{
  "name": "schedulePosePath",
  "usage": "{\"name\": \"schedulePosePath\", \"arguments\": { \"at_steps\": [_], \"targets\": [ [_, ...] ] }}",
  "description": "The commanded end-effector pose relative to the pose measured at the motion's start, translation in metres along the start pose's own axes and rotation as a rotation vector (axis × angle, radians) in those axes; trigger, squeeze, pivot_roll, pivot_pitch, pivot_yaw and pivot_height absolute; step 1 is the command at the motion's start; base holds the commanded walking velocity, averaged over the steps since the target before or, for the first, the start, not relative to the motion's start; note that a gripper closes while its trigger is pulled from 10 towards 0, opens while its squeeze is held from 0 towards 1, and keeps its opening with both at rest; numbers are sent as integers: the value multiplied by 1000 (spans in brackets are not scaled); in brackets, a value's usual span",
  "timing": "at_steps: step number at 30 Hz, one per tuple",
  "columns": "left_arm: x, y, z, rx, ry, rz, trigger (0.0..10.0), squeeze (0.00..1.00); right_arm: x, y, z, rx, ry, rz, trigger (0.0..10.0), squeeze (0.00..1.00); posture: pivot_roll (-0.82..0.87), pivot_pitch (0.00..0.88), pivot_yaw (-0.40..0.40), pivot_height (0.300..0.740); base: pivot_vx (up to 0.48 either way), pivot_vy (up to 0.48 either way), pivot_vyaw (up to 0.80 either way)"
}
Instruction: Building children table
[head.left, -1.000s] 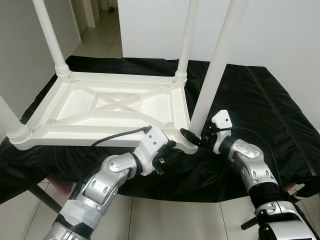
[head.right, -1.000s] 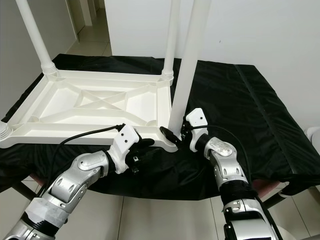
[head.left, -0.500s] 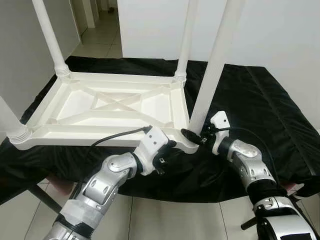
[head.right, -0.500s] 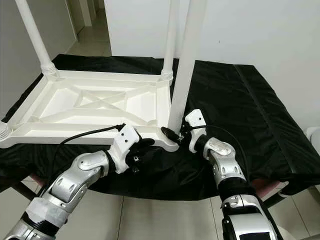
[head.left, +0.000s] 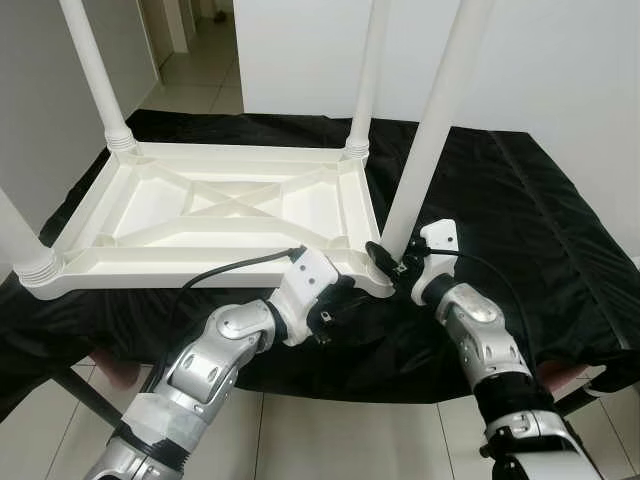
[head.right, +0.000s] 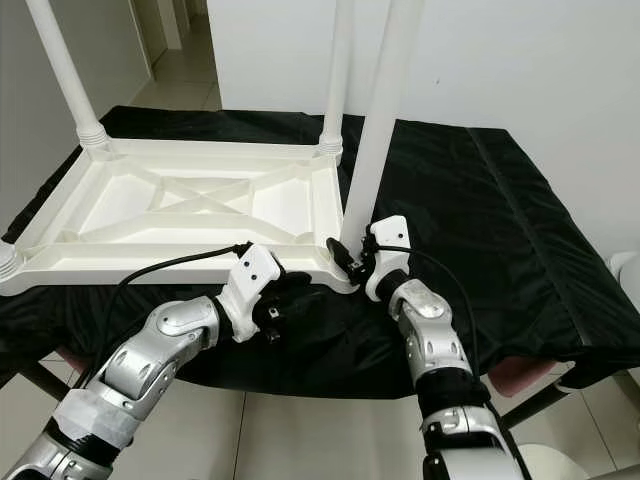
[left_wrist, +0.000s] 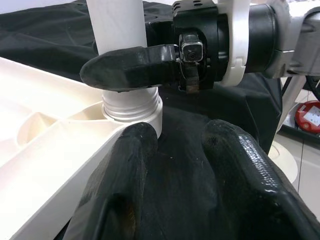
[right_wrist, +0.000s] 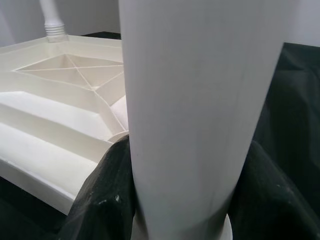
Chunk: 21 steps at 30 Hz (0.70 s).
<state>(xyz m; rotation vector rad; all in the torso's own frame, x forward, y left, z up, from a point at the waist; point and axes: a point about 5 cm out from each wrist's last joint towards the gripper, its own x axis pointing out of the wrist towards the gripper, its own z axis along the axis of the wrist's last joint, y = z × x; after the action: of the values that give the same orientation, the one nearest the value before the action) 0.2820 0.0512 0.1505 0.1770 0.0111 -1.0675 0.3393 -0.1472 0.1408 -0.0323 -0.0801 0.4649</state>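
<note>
My right gripper (head.left: 388, 262) is clenched round the base of the nearest leg (head.left: 432, 120), which stands upright in the corner socket of the table (head.left: 215, 215). My left gripper (head.left: 340, 300) hovers just beside that corner, fingers (left_wrist: 125, 170) spread apart above the black cloth (head.left: 520, 200). The table is white plastic, upside down on the cloth, ribbed underneath with a cross brace. Three other legs stand upright at its other corners.
</note>
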Motion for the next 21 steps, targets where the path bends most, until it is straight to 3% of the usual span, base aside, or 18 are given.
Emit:
{"name": "schedulePosePath", "arguments": {
  "at_steps": [1,3,10,12,15,21],
  "targets": [
    [1,-7,-3,-5,12,-103,10000,0,2,2,11,24,-59,-76,10000,0,-16,38,-15,740,0,0,0],
    [1,-7,-3,-8,13,-103,10000,0,3,13,12,75,-72,-188,10000,0,-20,41,-9,740,0,0,0],
    [-1,-5,-4,-5,18,-97,10000,0,3,28,13,63,-70,-370,10000,0,-19,43,-12,740,0,0,0],
    [-2,-2,-4,-2,20,-81,10000,0,2,43,10,72,-52,-475,10000,0,-11,45,-17,740,0,0,0],
    [-4,1,-4,-6,20,-63,10000,0,2,54,9,98,-53,-494,10000,0,-12,45,-14,740,0,0,0],
    [-6,4,-6,-1,28,-57,10000,0,-5,46,13,80,-58,-513,10000,0,-11,47,-15,740,0,0,0]
  ]
}}
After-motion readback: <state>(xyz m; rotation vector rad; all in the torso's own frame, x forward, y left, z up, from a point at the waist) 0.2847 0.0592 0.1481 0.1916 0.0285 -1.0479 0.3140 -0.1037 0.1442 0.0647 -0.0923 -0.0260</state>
